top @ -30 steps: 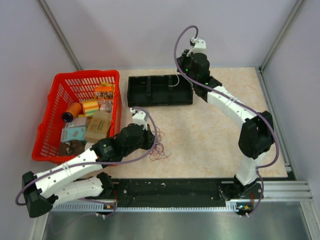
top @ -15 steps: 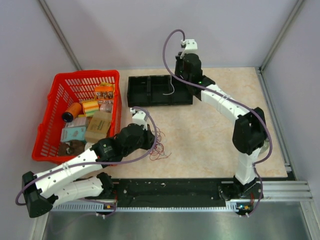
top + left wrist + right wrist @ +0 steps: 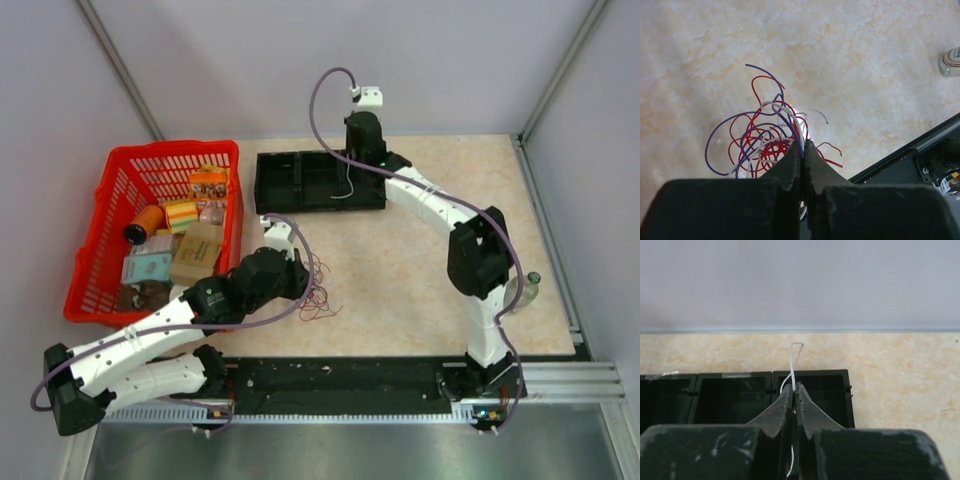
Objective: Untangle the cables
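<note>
— How far along is the untangling?

— Early, I'd judge. On the tabletop [image 3: 430, 265], the basket [image 3: 108, 200] off at 9 o'clock takes no part. The tray [image 3: 300, 204] sits at 11 o'clock and the tangle [image 3: 757, 142] at 8 o'clock. The left gripper [image 3: 803, 146] is pinched fully closed on a few strands at the tangle's near edge, and red, purple and white loops lie knotted together on the surface. The right gripper [image 3: 794, 387], also closed, holds one white cable [image 3: 792, 360] clear of the rest, dangling over the tray's right-hand compartment. I can't tell whether its end touches the tray.

— So one out, the rest to go?

— It looks that way. One strand is separated but not yet released. The other compartments look bare, though they're dark.

— Any writing to read?

— None legible. The boxes [image 3: 195, 252] in the basket carry printed labels, too small to make out. The bottle [image 3: 950, 61] at 3 o'clock has a striped band, blurred.
</note>
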Motion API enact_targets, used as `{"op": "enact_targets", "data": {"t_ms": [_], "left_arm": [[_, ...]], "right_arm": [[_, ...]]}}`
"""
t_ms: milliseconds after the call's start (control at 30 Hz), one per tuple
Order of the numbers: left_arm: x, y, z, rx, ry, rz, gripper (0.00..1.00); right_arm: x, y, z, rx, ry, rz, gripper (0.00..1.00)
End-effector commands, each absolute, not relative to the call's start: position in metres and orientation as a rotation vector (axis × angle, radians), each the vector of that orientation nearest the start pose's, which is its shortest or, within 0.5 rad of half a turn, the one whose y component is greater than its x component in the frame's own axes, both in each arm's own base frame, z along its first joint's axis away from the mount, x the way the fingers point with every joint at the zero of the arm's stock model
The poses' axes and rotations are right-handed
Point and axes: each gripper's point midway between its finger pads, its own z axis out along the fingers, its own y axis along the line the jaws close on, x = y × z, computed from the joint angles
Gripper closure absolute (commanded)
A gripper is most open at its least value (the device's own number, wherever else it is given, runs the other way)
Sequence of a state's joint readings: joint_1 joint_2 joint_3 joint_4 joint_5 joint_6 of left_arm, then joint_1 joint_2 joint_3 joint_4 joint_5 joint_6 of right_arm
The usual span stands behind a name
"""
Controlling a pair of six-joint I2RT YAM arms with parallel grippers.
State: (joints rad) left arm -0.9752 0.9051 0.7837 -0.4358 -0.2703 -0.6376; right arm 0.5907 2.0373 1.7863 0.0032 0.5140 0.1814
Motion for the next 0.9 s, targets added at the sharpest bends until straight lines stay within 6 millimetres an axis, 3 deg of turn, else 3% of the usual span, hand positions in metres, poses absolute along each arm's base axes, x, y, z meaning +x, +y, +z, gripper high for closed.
{"op": "enact_targets", "data": {"t_ms": [0, 133, 167, 400, 633, 767, 867], "left_arm": [[0.190, -0.238, 0.213, 0.179, 2.111, -0.713, 1.00], [0.190, -0.236, 0.212, 0.173, 2.109, -0.710, 1.00], [0.190, -0.237, 0.213, 0.174, 2.107, -0.712, 1.00], [0.190, -0.238, 0.211, 0.178, 2.111, -0.712, 1.00], [0.190, -0.237, 0.213, 0.172, 2.106, -0.717, 1.00], [0.188, -0.235, 0.213, 0.173, 2.106, -0.718, 1.00], [0.188, -0.234, 0.215, 0.164, 2.098, -0.725, 1.00]], "right_arm": [[0.544, 0.268, 0.301, 0.032, 1.681, -0.055, 1.00], [0.548, 0.277, 0.296, -0.029, 1.687, -0.039, 1.00], [0.547, 0.281, 0.286, -0.048, 1.723, -0.027, 1.00], [0.549, 0.317, 0.270, -0.056, 1.752, 0.002, 1.00], [0.549, 0.343, 0.254, -0.040, 1.793, 0.146, 1.00], [0.554, 0.340, 0.242, -0.013, 1.815, 0.172, 1.00], [0.561, 0.325, 0.227, 0.030, 1.843, 0.216, 1.00]]}}
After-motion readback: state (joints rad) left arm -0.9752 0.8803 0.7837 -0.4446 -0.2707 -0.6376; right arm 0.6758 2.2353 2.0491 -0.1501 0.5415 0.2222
